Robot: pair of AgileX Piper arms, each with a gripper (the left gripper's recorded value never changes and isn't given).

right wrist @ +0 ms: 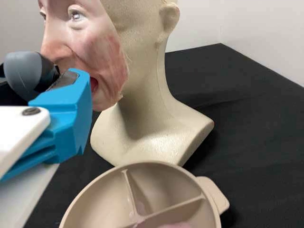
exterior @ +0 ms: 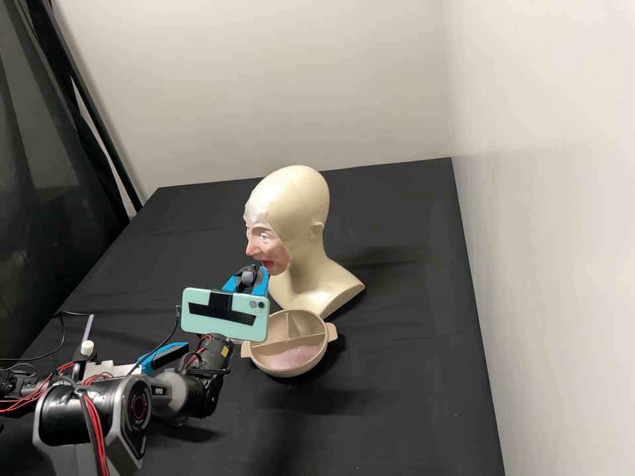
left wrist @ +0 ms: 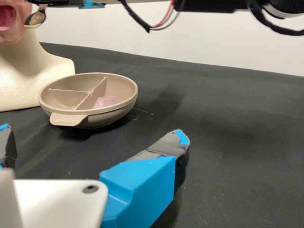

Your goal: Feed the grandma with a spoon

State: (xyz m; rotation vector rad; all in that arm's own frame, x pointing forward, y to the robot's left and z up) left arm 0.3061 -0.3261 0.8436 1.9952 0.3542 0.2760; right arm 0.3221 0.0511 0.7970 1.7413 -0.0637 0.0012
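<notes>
Right wrist view: right gripper (exterior: 246, 280) snug on spoon (right wrist: 28, 73), bowl below blue finger (right wrist: 66, 114); left gripper (left wrist: 92, 135) wide, empty.

The high camera overlooks my tabletop (exterior: 410, 277) from afar; both my wrist cameras sit low and close, sharing the bowl (left wrist: 102, 114).

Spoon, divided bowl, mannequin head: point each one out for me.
spoon (right wrist: 26, 71): right wrist view, on its grey handle.
divided bowl (left wrist: 114, 109): left wrist view, on its outer wall.
mannequin head (exterior: 297, 198): high view, on the bald crown.
</notes>
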